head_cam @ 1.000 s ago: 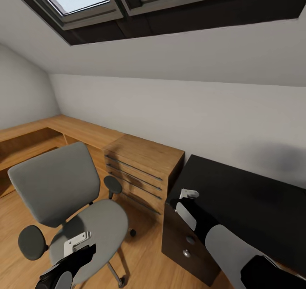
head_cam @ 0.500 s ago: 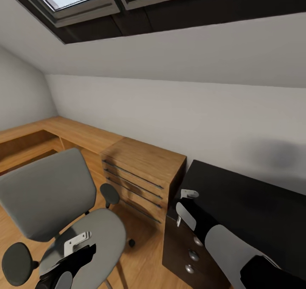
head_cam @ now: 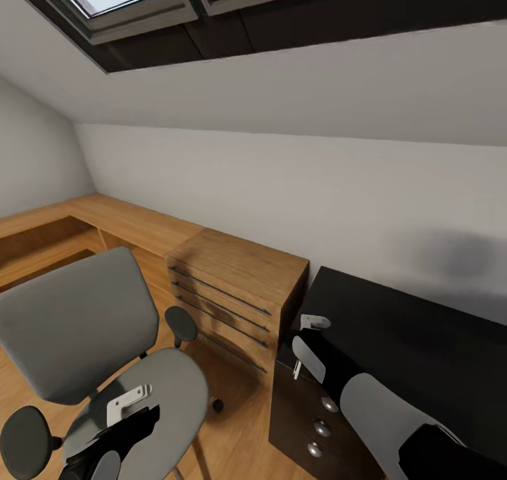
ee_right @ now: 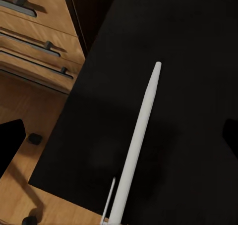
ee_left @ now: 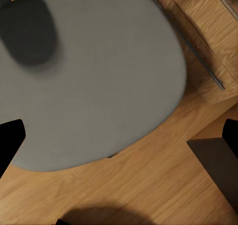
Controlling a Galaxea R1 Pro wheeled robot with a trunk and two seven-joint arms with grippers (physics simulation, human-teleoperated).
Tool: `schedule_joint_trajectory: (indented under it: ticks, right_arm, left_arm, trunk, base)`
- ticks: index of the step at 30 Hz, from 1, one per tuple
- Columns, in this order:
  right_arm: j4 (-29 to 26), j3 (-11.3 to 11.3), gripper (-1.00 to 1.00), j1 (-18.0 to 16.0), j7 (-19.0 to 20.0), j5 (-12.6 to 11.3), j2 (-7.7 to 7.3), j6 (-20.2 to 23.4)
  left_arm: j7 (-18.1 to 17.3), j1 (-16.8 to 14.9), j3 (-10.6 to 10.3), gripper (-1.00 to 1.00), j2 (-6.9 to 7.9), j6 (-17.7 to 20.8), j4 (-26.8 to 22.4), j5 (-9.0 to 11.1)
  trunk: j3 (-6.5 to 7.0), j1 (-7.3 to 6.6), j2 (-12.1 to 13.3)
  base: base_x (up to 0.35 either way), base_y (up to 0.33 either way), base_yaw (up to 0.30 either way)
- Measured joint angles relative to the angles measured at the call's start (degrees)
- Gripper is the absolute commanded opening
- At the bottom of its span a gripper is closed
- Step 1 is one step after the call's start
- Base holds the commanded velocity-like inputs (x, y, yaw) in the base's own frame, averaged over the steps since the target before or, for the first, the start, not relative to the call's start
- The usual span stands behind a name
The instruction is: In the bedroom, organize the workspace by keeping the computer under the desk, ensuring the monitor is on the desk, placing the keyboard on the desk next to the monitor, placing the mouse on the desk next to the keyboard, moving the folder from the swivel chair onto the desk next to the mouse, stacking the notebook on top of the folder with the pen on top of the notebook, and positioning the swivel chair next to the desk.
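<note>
Right claw (head_cam: 304,345) is seen over the near corner of the black bench (head_cam: 415,339); a white pen (ee_right: 135,150) is seen between its open fingers, not gripped, tip pointing out ahead over the bench top. Dark drawer unit w/ round knobs (head_cam: 322,427) sits just below that claw. Left claw (head_cam: 121,413) hangs over the grey seat of the swivel chair (head_cam: 84,325); fingers apart, nothing between. Light-wood chest of drawers (head_cam: 236,293) stands between chair & bench, beyond both claws. Wood floor (ee_left: 148,185) is seen beneath.
</note>
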Motion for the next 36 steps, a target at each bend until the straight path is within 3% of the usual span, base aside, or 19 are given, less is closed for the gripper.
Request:
schedule_joint_trajectory:
  ticks: [12,36]
  right_arm:
    - [2.01,-0.1,1.0,0.02,-0.03,-0.07,0.16,-1.07]
    - [3.28,-0.23,1.0,0.02,-0.01,-0.07,0.16,-1.22]
  left_arm:
    - [0.09,0.0,0.02,1.0,-0.08,-0.12,-0.23,0.04]
    - [0.03,0.0,0.02,1.0,-0.55,-0.19,-2.87,0.19]
  trunk:
    - [0.0,0.01,0.0]
    - [-4.31,5.28,-9.62]
  base:
    - [0.007,0.0,0.0]
    - [0.0,0.0,0.0]
